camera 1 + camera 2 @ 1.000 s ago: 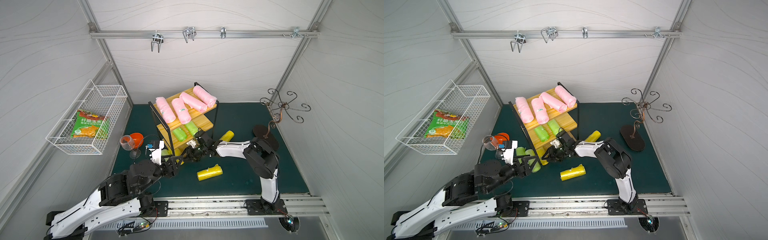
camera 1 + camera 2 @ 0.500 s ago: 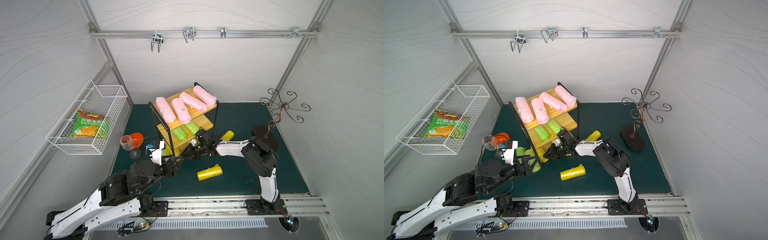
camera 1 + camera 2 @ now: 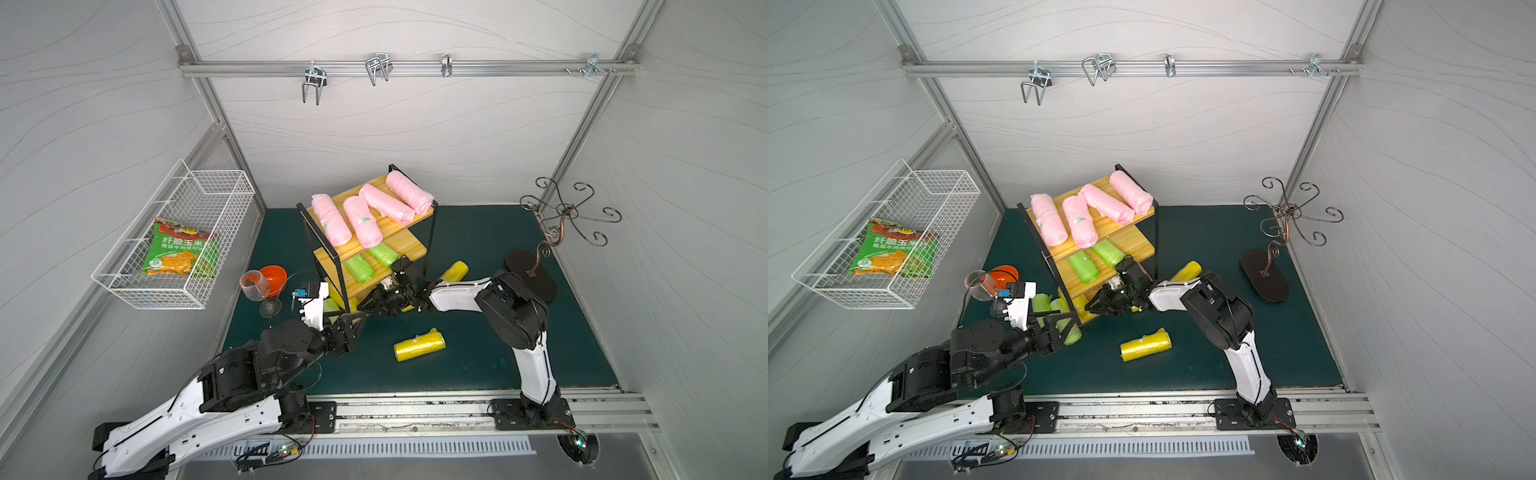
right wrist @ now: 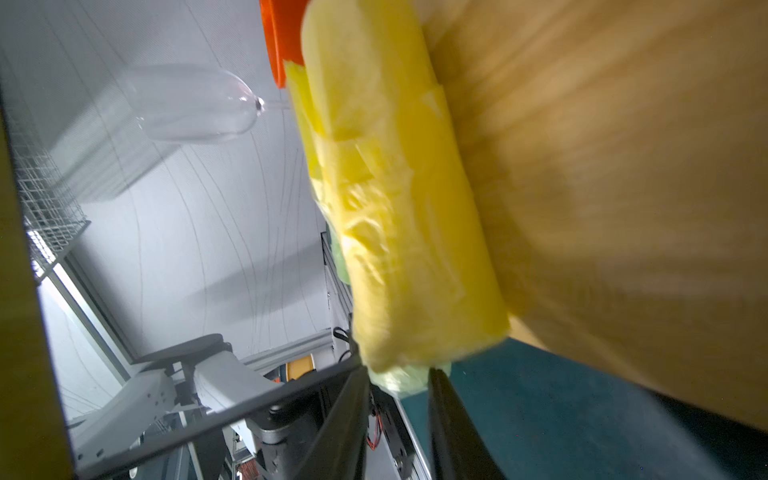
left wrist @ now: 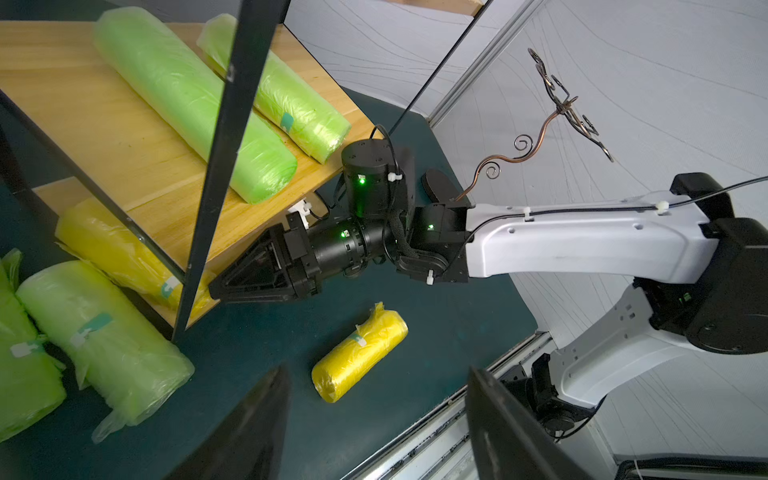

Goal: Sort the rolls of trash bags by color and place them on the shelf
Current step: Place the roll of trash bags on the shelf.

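Shelf boards carry most of the rolls: four pink rolls lie across the top tier, two green rolls on the middle one, and one yellow roll on the bottom board near its front edge. Wire basket on the left wall holds one snack packet. Beside the shelf stand an orange bowl and a wine glass, whose contents I cannot make out. In both top views the bottom tier is mostly hidden by the boards above and by the right arm. A second yellow roll on the table shows only one end behind that arm. The right wrist view is blurred. Right hand reaches under the middle board, jaws narrowly apart with nothing clearly between them. Its tips are at the near end of the bottom-board roll; whether they touch it cannot be told. Left hand hangs wide and empty above the table. A loose yellow roll lies just ahead of it, and two further green rolls lie beside the shelf's front post.
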`<control>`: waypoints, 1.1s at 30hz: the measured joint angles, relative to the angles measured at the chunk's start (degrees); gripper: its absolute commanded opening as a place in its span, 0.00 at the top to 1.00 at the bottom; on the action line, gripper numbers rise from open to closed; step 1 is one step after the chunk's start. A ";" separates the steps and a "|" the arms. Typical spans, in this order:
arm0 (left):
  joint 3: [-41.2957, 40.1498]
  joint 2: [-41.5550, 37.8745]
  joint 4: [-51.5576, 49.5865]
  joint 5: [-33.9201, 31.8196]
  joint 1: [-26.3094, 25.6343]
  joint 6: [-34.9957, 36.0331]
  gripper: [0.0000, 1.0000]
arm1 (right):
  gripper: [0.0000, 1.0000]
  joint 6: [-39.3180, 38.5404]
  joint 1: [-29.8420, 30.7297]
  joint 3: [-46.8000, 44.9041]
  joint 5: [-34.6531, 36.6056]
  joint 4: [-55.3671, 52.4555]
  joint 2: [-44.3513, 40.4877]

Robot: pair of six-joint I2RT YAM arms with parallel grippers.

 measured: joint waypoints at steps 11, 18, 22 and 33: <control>0.00 0.37 -0.07 0.02 0.00 0.15 0.23 | 0.44 -5.66 0.15 -5.20 1.38 -11.28 -13.33; 0.66 1.66 -3.76 0.39 0.00 1.79 0.20 | 0.35 -16.02 0.59 -8.13 6.88 -29.94 -25.51; 1.33 2.99 -6.54 0.96 0.00 2.93 0.20 | 0.27 -21.70 -0.24 -11.80 10.64 -38.36 -38.03; 0.37 4.96 -5.81 3.30 0.00 3.06 0.20 | 0.26 -45.38 -2.47 -13.75 18.34 -60.72 -52.48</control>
